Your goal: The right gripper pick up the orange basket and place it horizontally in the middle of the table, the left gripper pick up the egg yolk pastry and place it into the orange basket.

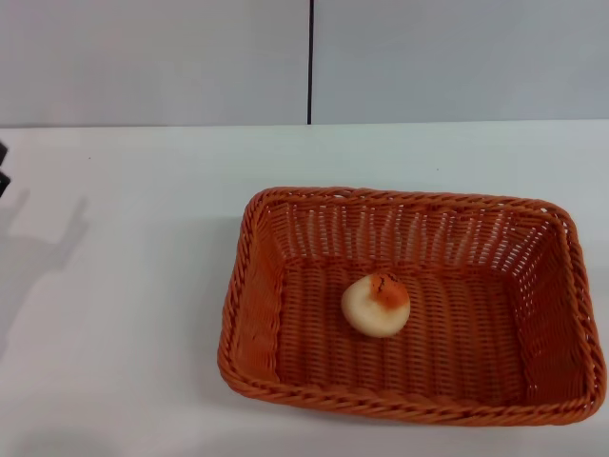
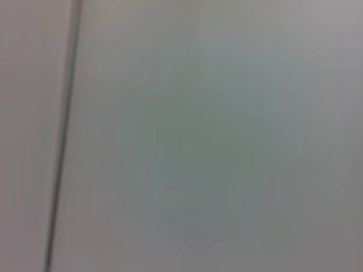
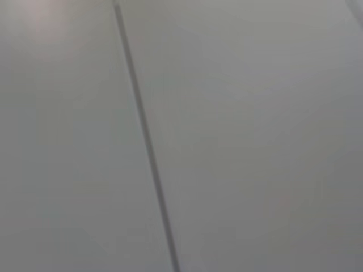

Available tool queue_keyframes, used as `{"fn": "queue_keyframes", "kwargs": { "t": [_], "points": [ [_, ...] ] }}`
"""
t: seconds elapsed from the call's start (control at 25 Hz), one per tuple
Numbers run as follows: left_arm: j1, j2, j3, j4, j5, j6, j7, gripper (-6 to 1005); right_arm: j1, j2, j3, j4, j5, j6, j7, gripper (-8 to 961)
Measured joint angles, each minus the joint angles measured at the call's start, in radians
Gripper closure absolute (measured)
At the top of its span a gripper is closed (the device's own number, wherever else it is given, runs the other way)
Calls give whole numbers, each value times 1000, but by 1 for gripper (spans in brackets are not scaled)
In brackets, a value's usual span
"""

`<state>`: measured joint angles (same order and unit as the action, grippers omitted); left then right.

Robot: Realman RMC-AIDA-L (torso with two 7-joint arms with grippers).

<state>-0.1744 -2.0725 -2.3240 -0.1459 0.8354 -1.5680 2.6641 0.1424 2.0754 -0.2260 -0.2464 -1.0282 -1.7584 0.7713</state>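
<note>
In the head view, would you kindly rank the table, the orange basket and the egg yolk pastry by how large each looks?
1. The table, spanning the whole width of the view.
2. The orange basket, standing on the table right of centre.
3. The egg yolk pastry, lying inside the basket and much the smallest.

The table [image 1: 124, 286] is a broad, plain white top that fills the head view from just below the upper third down to the bottom edge. 1 thing lies directly on it: the orange basket [image 1: 249, 314], sitting flat with its long side across the frame, in the lower right. A soft grey shadow falls on the bare surface at the left.
</note>
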Motion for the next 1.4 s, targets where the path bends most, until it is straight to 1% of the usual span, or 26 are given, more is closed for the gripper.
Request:
{"fn": "queue_keyframes", "kwargs": {
  "t": [0.04,0.08,0.12,0.32,0.68,0.92,1.4],
  "points": [
    [4,-1,-25,33,-5,-30,52,197,18,1,59,43,0,-4,-41,315],
    [4,-1,-25,33,-5,-30,52,197,18,1,59,43,0,-4,-41,315],
    [4,-1,-43,57,-5,-50,90,197,27,1,87,73,1,-4,-78,315],
    [1,0,-60,102,-7,-66,131,197,49,0,90,106,-3,7,-172,315],
    [-9,4,-56,102,1,-66,127,197,60,0,95,131,-1,14,-179,315],
    [-23,6,-56,100,1,-25,127,197,63,1,103,142,1,61,-170,315],
    [-30,6,-54,96,1,2,116,197,73,2,108,169,-1,64,-176,315]
  ]
}}
